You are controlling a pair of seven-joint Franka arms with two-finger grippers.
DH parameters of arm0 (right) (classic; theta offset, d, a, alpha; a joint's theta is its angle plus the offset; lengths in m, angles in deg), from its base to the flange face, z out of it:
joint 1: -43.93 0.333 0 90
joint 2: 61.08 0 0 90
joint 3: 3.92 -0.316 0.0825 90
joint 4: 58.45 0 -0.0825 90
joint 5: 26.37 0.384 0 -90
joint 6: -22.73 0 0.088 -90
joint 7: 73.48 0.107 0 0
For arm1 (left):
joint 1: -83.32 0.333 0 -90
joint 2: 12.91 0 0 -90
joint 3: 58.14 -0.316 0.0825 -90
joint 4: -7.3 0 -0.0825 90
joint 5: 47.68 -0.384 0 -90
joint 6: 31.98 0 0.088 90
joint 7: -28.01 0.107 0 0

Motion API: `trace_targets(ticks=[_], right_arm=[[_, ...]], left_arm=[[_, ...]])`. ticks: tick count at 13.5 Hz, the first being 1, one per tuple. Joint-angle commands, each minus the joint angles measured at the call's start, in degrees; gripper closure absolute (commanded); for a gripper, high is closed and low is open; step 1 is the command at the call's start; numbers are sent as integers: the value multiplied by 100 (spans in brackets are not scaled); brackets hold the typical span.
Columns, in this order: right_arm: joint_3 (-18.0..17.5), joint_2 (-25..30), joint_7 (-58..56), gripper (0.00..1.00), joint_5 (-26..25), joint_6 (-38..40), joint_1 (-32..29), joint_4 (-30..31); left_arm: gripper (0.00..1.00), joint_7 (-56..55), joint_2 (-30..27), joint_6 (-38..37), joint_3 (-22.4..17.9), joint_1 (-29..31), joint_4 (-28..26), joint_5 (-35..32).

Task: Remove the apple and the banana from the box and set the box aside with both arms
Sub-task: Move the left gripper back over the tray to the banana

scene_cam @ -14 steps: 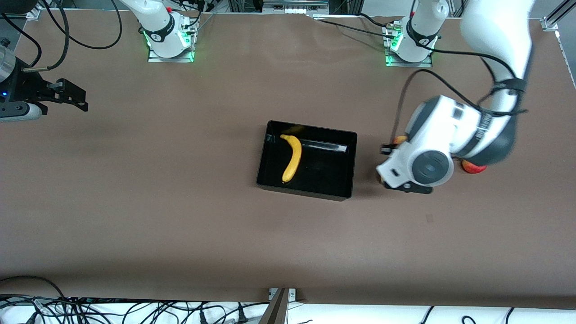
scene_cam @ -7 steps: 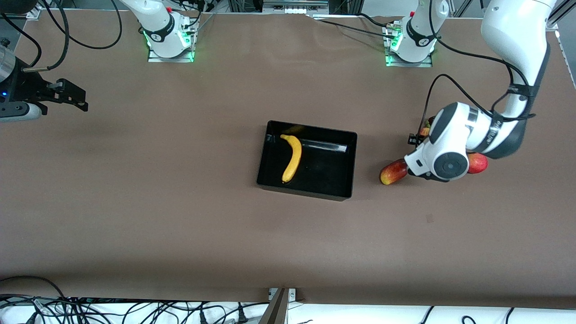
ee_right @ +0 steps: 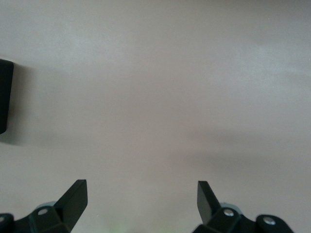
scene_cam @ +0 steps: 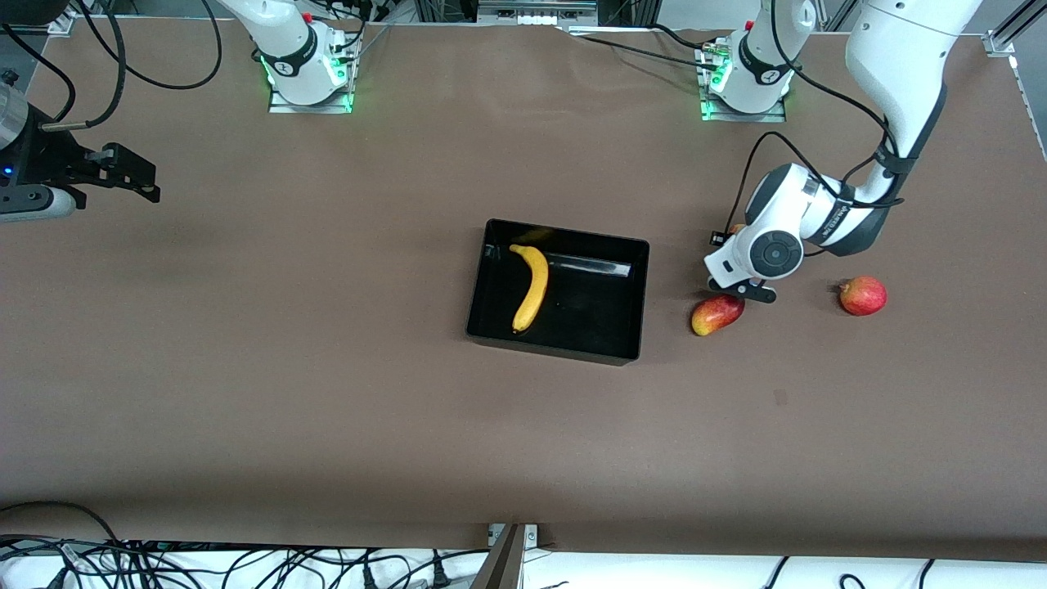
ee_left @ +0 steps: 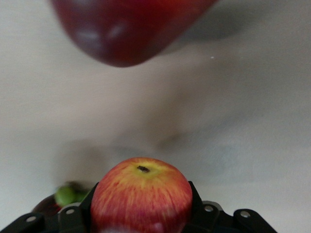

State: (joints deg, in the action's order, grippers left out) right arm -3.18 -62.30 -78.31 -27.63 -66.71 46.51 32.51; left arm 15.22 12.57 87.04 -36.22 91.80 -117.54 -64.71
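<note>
The black box stands mid-table with the yellow banana lying in it. My left gripper is shut on a red-and-yellow apple. It holds the apple over the table beside the box, toward the left arm's end. In the front view the white wrist hides all of that apple except an orange sliver. My right gripper is open and empty. It waits at the right arm's end of the table.
An oblong red-and-yellow fruit lies just nearer the camera than the left wrist; a dark red fruit fills the left wrist view's edge. A round red fruit lies farther toward the left arm's end. A black corner shows in the right wrist view.
The left arm's hand swung off the two loose fruits, uncovering them, and now sits closer to the robots' bases. The right arm, box and banana have not moved.
</note>
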Motion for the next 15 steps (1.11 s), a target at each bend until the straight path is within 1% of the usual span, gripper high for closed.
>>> trace_targets(ticks=[1,4,5,6,7,8,9,10,11,12,14,15], right_arm=[[-82,-44,35,0,-84,23,-73,-104],[-82,-36,35,0,-84,23,-64,-104],[-82,-44,35,0,-84,23,-64,-104],[-82,-44,35,0,-84,23,-64,-104],[-82,-44,35,0,-84,23,-64,-113],[-82,-44,35,0,-84,23,-64,-113],[-82,-44,35,0,-84,23,-64,-113],[-82,-44,35,0,-84,23,-64,-113],[-82,-44,35,0,-84,23,-64,-104],[-82,-44,35,0,-84,23,-64,-113],[-82,-44,26,0,-84,23,-64,-104],[-82,-44,35,0,-84,23,-64,-104]], left_arm=[[0,-153,-69,192,49,66,-128,-90],[0,-144,-183,96,75,31,-41,-90],[0,-109,-305,-70,84,31,99,-64],[0,-83,-411,-454,154,-4,370,-20],[0,-100,-464,-1032,433,22,773,6],[0,-126,-447,-1795,671,4,1421,41],[0,-127,-386,-2481,812,-39,2115,277],[0,-127,-264,-2915,840,-109,2713,653],[0,-127,-150,-3128,840,-119,3146,1092],[0,-135,-70,-3147,840,-119,3420,1462],[0,-231,184,-3078,840,-232,3711,1947],[0,-476,325,-2834,831,-416,3826,2027]])
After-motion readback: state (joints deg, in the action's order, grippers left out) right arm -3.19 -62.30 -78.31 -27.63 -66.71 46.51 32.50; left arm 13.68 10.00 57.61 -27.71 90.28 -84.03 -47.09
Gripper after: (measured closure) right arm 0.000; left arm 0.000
